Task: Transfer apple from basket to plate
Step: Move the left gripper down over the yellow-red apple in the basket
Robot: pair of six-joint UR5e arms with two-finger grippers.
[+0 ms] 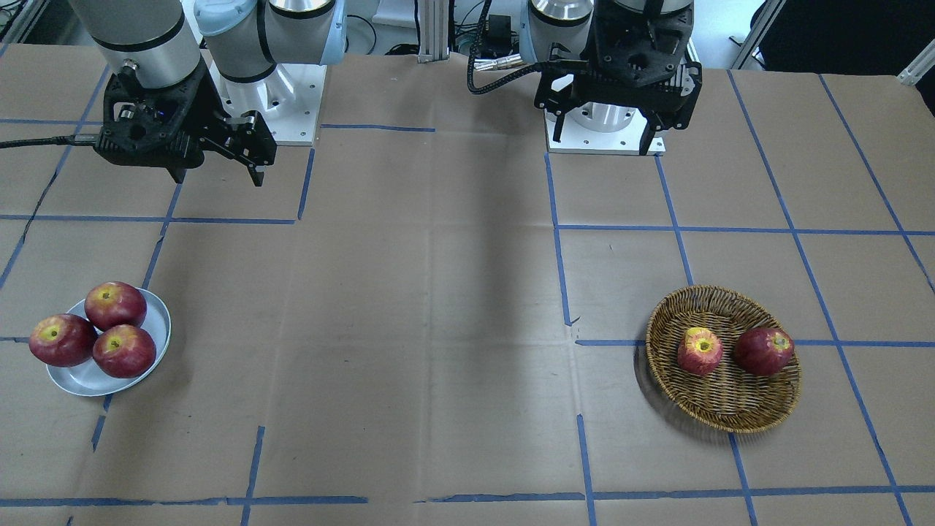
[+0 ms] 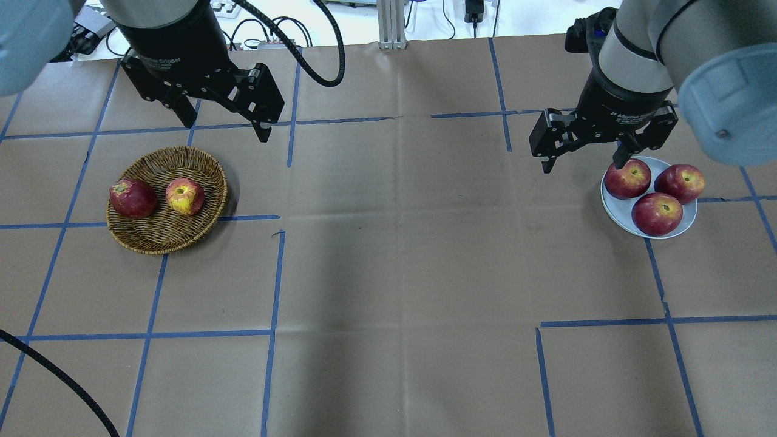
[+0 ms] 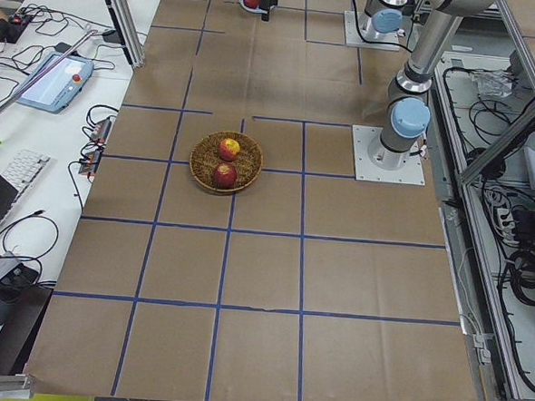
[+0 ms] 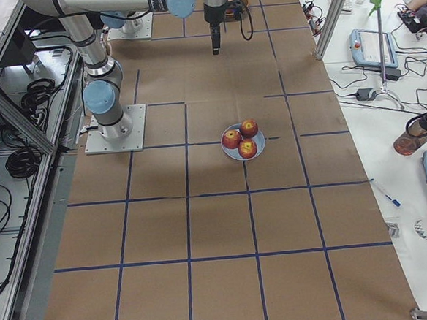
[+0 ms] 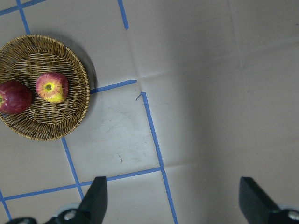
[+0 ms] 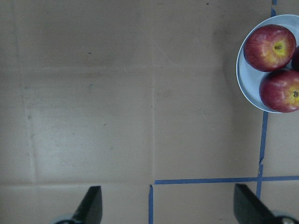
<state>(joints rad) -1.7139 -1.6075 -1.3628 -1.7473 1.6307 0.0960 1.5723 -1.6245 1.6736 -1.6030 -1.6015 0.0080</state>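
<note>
The apple (image 2: 185, 196), light red with a yellow patch round its stem, lies in the wicker basket (image 2: 170, 243) beside a darker red apple (image 2: 132, 198). It also shows in the front view (image 1: 700, 351) and in the left wrist view (image 5: 52, 87). The pale plate (image 2: 619, 212) holds three dark red apples; it also shows in the front view (image 1: 88, 380). My left gripper (image 2: 221, 124) is open and empty, raised above the table behind the basket. My right gripper (image 2: 583, 164) is open and empty, raised beside the plate's inner edge.
The table is covered in brown paper with a grid of blue tape lines. The arm bases (image 1: 606, 124) stand at the robot's edge of the table. Cables, a teach pendant (image 3: 57, 69) and a keyboard lie on the bench past the table's far edge.
</note>
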